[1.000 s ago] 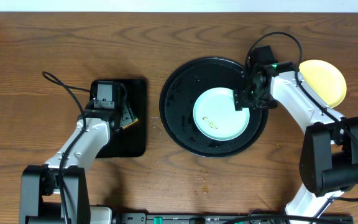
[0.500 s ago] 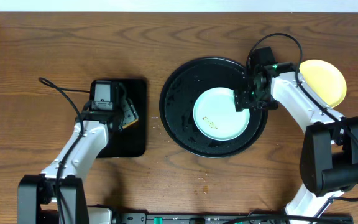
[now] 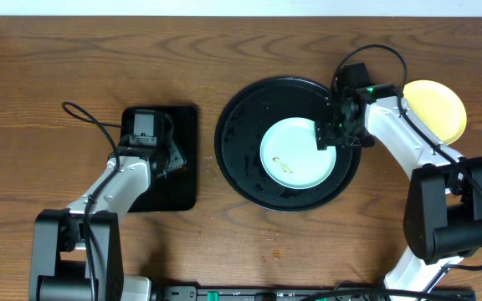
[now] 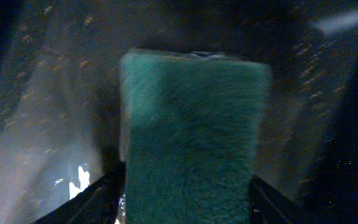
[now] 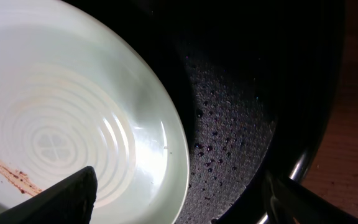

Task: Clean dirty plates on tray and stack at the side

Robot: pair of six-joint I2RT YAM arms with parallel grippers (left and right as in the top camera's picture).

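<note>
Brown wood-grain tabletop is spread beneath everything. Nearest the bases, the left arm is seen to have shifted only slightly over the last second. Its cable has resettled, and the left jaws have been drawn in on either side of the green sponge. Whether the sponge is clamped yet cannot be told. It is judged that the cleaning tool is only now being taken up, so wiping has not begun. The sponge is held in the small rectangular tray, where nothing else is made out.

Farther along, the round black tray, beaded with droplets, is occupied by one aqua plate. It is unmoved and still marked with a brown smear. The right jaws have been kept wide apart across that plate's right edge, one finger over the plate and the other over the tray, with nothing gripped.

Farthest, a yellow plate is laid on the tabletop just right of the tray, apparently set aside. No third plate is seen.
</note>
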